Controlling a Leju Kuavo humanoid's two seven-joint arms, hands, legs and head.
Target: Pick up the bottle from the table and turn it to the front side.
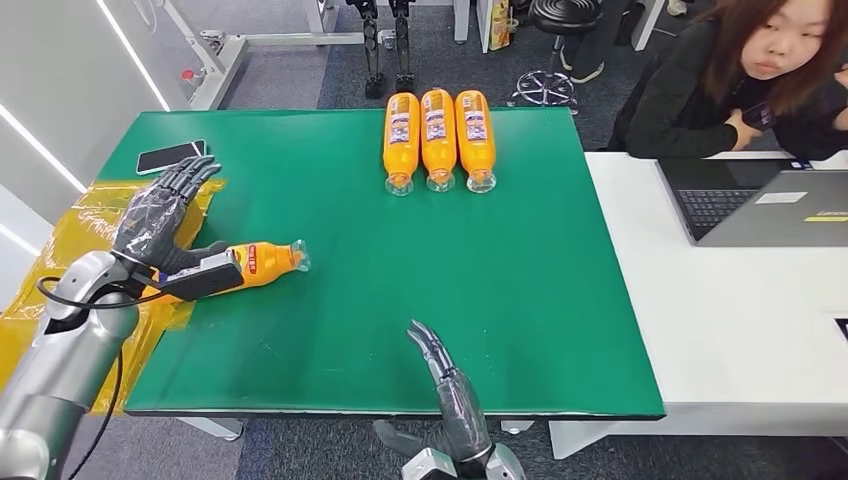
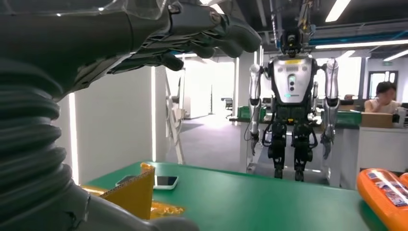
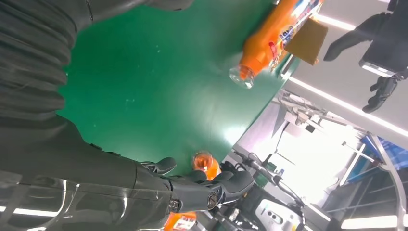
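Green mat-covered table [image 1: 500, 300], flat, matte. Four orange bottles total, plastic, clear caps, labelled. Three bottles [image 1: 438, 140] lie side by side at the far edge, near its middle, caps toward the robot, touching or nearly so. Fourth, the lone bottle [image 1: 262, 263], lies on its side near the left edge, cap pointing right. Left hand [image 1: 160, 215] is well above its base, fingers spread wide, thumb in the air above the bottle; not touching it. Right hand [image 1: 440, 370] over the near edge, fingers extended, loosely apart, holding nothing. One phone [image 1: 170, 156], dark slab, far-left corner. Yellow-taped cardboard box [image 1: 60, 250] off the left edge. White desk [image 1: 740, 310] to the right with one grey laptop [image 1: 760, 205]; a person [image 1: 740, 80] sits behind it.
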